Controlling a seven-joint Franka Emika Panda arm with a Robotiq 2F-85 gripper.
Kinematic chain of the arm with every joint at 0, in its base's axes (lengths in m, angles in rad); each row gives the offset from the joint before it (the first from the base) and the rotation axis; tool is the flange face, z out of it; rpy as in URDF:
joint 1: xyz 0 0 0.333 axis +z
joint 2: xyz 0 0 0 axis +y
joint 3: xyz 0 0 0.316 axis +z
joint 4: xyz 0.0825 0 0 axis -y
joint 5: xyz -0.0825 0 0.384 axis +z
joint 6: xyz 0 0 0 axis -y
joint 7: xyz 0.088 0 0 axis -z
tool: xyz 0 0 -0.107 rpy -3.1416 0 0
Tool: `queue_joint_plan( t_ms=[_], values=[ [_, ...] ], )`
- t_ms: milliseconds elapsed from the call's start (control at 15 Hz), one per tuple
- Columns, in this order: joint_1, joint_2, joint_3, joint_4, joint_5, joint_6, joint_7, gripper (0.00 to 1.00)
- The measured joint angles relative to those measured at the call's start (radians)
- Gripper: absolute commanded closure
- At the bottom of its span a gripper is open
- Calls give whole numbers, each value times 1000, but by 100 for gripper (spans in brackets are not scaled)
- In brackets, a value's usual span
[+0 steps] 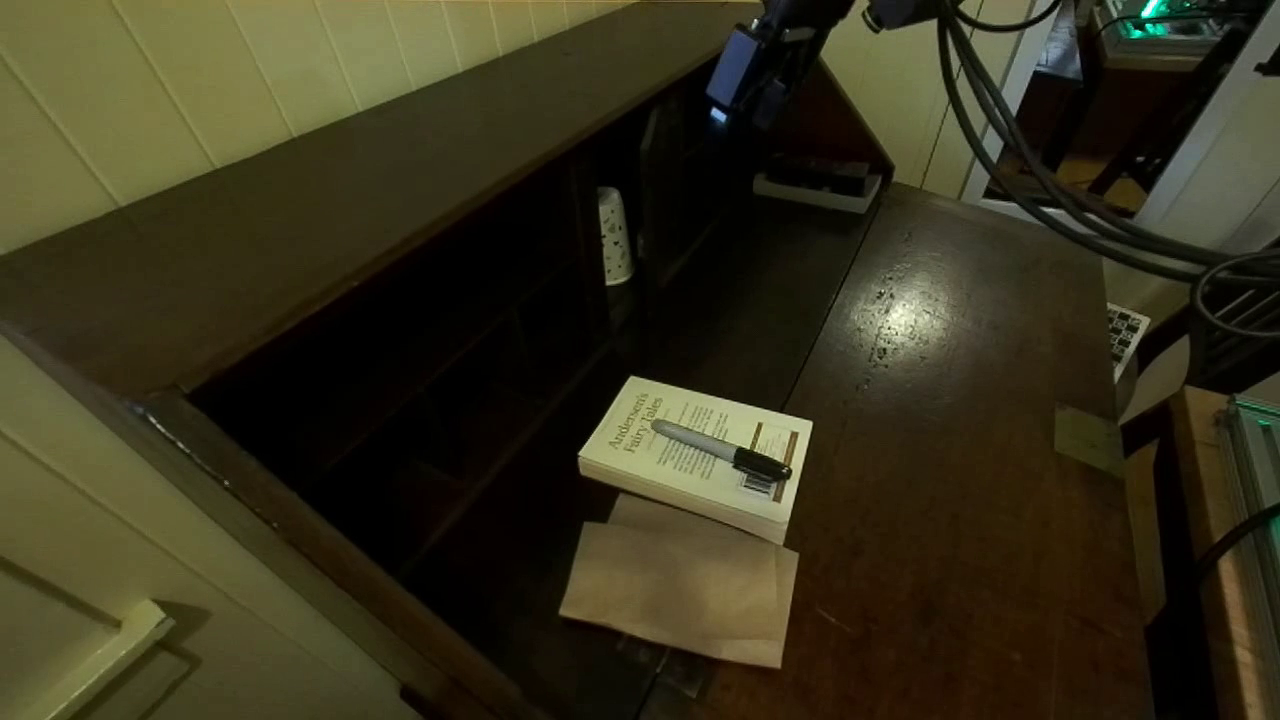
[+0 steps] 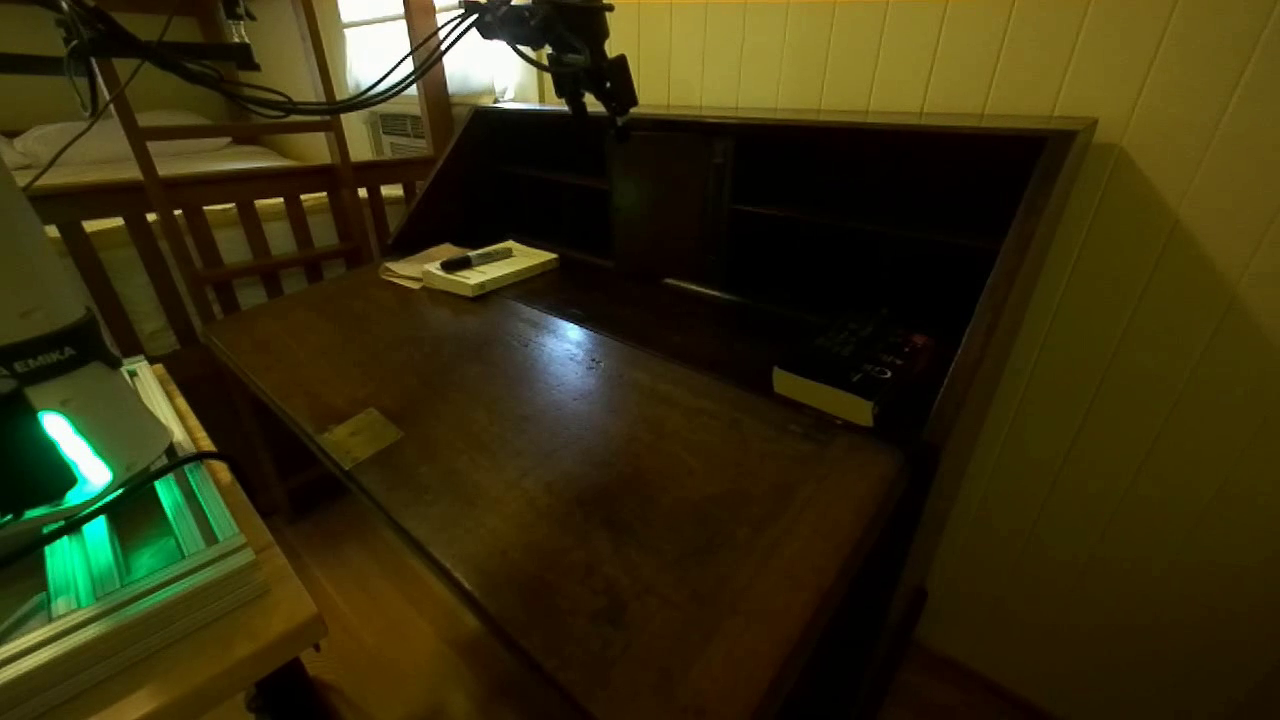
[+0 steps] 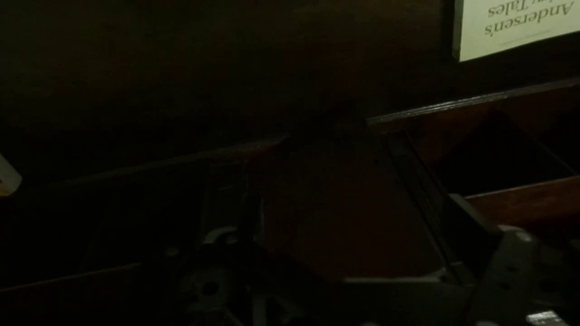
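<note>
- One hand (image 1: 745,110), its two fingers (image 3: 466,217) spread apart with nothing gripped; it hangs high by the top ledge of the bench (image 2: 560,510), well apart from the books and the marker.
- One small brown door (image 2: 662,205), the thing nearest the hand: it stands upright in the middle of the bench's back and shows between the fingers in the wrist view. Whether it is ajar, I can't tell.
- Several cubbyholes (image 3: 521,199) on either side of the door — too dark to count.
- One white cup (image 1: 615,240) with dark specks, in the compartment next to the door; which way up it stands is unclear.
- Two books in all. The white one (image 1: 690,472), titled "Andersen's Fairy Tales", lies flat on the bench; the thick black one (image 2: 850,365) lies near the end of the bench, well apart from it.
- One grey marker (image 1: 720,449) with a black cap, lying across the white book.
- Brown paper (image 1: 680,595) just beside the white book — one folded piece or two overlapping, I can't say.
- One metal plate (image 2: 362,438) set in the bench top at its edge.
- One green light (image 2: 75,460) glowing at the base of the single arm (image 2: 45,260).
</note>
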Motion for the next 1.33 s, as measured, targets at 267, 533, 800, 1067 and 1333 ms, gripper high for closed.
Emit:
queue_joint_plan(
  t_ms=[267,533,800,1067,1333],
  values=[
    [0,46,26,40,87,59,-22,0],
    [-1,95,46,101,107,73,-22,0],
    [-1,144,53,152,102,73,4,0],
    [-2,183,53,185,89,73,32,0],
    [-4,196,49,200,50,50,90,0]
  ],
)
